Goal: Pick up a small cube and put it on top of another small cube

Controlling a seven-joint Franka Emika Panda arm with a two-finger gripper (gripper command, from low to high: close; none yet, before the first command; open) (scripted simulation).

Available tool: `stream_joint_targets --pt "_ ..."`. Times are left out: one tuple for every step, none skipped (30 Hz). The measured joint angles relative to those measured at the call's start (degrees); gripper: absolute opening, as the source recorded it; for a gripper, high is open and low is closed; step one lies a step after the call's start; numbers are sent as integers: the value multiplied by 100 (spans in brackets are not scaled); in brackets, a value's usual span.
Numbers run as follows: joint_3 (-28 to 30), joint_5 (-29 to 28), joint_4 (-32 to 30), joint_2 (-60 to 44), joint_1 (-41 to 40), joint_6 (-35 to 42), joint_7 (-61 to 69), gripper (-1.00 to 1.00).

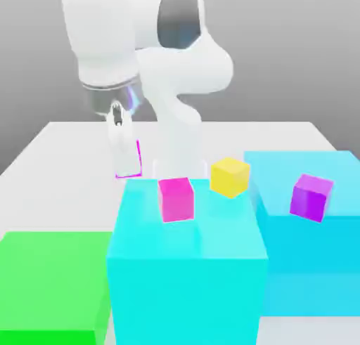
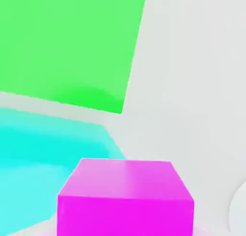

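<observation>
My gripper (image 1: 127,168) hangs from the white arm behind the cyan block (image 1: 186,245), low over the white table (image 1: 63,143). It is shut on the small cube (image 1: 138,159), a tiny magenta cube whose edges peek out around the white fingers. In the hand view the small cube (image 2: 126,196) sits very close to the camera, with the table behind it. I cannot tell whether it rests on the table or hangs just above it.
A hot-pink cube (image 1: 176,198) and a yellow cube (image 1: 230,176) stand on the near cyan block. A purple cube (image 1: 311,196) sits on a second cyan block (image 1: 309,252) at the exterior view's right. A low green block (image 1: 53,280) lies at the left.
</observation>
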State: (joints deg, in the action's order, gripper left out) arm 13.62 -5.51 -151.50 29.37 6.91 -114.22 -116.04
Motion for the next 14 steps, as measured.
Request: stream_joint_targets --pt "-166 57 29 118 139 30 -64 -100" --pt "-334 112 57 229 280 57 -130 -100" --pt "-504 165 85 334 421 81 -197 -100" --pt "-676 219 112 431 562 99 -269 -100" --pt "-852 272 138 522 705 112 -344 -100" --pt "-998 348 120 568 823 13 -461 -100" --pt "-1068 386 35 542 883 -162 -518 -100" --pt "-1101 404 -84 481 912 -374 -545 -100" --pt "-1117 413 -219 402 925 -605 -558 -100" --pt "-1112 406 -363 314 942 -844 -573 -100" --pt "-1116 406 -467 251 943 -1016 -578 100" --pt "-1116 406 -467 251 943 -1017 -578 100" --pt "-1116 406 -467 251 943 -1017 -578 100" --pt "-1116 406 -467 251 943 -1017 -578 100"
